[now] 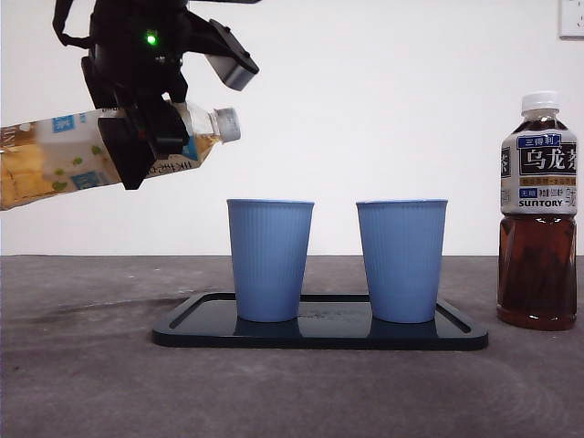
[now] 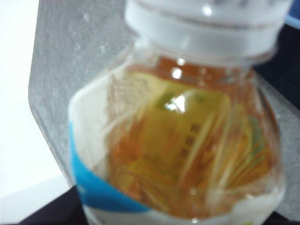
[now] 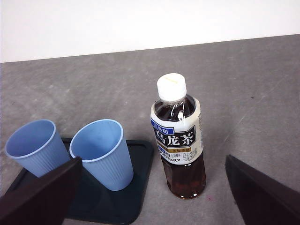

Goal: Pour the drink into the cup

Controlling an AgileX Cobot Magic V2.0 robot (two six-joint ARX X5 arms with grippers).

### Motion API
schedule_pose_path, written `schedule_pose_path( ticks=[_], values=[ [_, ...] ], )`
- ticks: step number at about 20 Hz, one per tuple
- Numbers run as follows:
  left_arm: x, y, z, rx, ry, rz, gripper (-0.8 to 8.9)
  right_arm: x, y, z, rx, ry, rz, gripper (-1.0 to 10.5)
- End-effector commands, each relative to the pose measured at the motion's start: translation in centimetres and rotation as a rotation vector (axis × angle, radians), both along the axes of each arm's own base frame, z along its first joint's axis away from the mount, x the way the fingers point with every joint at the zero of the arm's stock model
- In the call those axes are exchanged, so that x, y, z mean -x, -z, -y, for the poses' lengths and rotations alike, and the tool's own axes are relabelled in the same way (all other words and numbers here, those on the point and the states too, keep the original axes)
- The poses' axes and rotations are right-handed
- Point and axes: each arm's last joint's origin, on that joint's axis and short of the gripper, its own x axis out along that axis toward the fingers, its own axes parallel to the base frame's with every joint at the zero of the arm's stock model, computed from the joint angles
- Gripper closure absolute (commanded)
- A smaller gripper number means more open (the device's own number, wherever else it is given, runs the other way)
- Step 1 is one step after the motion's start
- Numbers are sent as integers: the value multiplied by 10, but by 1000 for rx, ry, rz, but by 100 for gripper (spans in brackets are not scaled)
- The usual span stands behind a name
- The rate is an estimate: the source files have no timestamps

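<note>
1. The left claw (image 1: pixel 146 137) hangs high above the grey bench (image 1: pixel 82 365), to one side of the tray, clenched around a clear plastic bottle of pale yellow drink with a white and blue label (image 1: pixel 82 155).
2. That bottle is held clear of the bench and tilted close to level, its white cap (image 1: pixel 228 123) slightly higher than its base and pointing toward the cups. The cap is on.
3. In the left wrist view the bottle (image 2: pixel 187 150) fills nearly the whole picture, blurred, with the cap (image 2: pixel 206 23) at the far end and the yellow liquid visible through the shoulder.
4. A flat black rectangular tray (image 1: pixel 192 324) lies on the bench and bears two ribbed light-blue plastic cups, both upright and apart from each other.
5. The blue cup nearer the tilted bottle (image 1: pixel 269 260) stands below and beyond the cap, not touched by it; the second blue cup (image 1: pixel 401 260) stands at the tray's other end.
6. An upright plastic bottle of dark brown tea with a white cap and a black, white and blue label (image 1: pixel 538 219) stands on the bench just beside the tray, past the second cup.
7. The right claw (image 3: pixel 150 197) waits above that end of the bench, its two black jaws spread wide and released, gripping nothing; the dark tea bottle (image 3: pixel 180 140) and both cups (image 3: pixel 105 150) lie in its view.
</note>
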Motion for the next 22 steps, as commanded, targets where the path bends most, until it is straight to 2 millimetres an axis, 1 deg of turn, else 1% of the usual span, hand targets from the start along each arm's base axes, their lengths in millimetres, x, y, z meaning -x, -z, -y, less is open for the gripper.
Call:
schedule_pose_path(
  ticks=[1,8,17,22],
  values=[
    [0,-6,10,-36,35,29,636,0,-5,0,-16,-2,15,460],
    [0,1,17,-149,48,57,636,0,-5,0,-16,-2,14,460],
    [-1,18,29,-313,66,77,636,1,-4,0,-13,-2,7,460],
    [-1,23,33,-351,80,75,637,1,-4,0,-13,-2,8,460]
  ],
)
